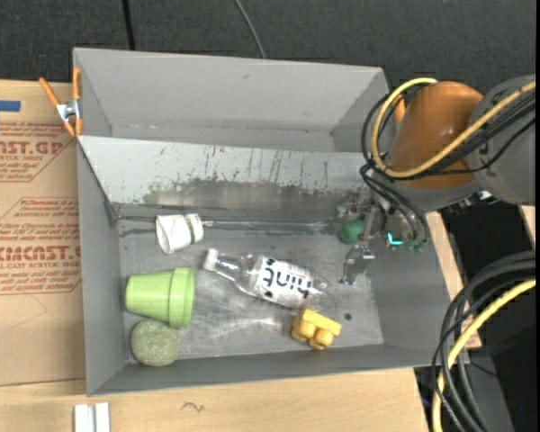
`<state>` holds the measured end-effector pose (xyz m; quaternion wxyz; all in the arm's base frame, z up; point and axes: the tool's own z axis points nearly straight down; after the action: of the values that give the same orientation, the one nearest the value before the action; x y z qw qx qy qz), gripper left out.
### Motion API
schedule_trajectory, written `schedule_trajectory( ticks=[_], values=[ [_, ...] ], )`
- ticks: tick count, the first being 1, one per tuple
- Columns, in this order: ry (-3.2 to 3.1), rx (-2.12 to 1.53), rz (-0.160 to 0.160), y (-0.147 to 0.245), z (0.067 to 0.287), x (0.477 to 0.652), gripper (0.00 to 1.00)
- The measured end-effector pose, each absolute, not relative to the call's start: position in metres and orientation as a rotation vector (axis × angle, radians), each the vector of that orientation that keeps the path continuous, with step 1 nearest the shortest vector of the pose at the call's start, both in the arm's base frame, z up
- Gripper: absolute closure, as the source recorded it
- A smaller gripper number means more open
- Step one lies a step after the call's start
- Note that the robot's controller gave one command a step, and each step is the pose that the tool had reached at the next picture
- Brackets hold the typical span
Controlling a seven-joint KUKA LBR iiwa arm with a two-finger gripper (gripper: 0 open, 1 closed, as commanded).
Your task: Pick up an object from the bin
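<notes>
My gripper (pixel 355 263) hangs low at the right side of the bin, just right of a clear plastic bottle (pixel 268 279) with a white "hint" label, which lies on its side. A small dark green thing (pixel 348 232) sits right against the gripper's upper left side, partly hidden by it; whether it is held I cannot tell. A yellow toy block (pixel 315 328) lies on the bin floor below and left of the gripper.
Further left lie a white cup (pixel 179 231) on its side, a light green cup (pixel 162 296) on its side and a dull green ball (pixel 155 343) in the near left corner. The arm with its orange cover and cables comes in over the right rim.
</notes>
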<state>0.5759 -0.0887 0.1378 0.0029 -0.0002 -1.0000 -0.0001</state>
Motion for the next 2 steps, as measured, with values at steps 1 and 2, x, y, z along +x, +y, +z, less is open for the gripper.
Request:
schedule_trajectory(
  ticks=[1, 2],
  values=[
    [-3.143, 0.001, 0.001, -0.0884, 0.1423, 0.5779, 1.0],
    [-3.143, 0.002, 0.001, -0.0884, 0.1423, 0.5779, 1.0]
  ],
)
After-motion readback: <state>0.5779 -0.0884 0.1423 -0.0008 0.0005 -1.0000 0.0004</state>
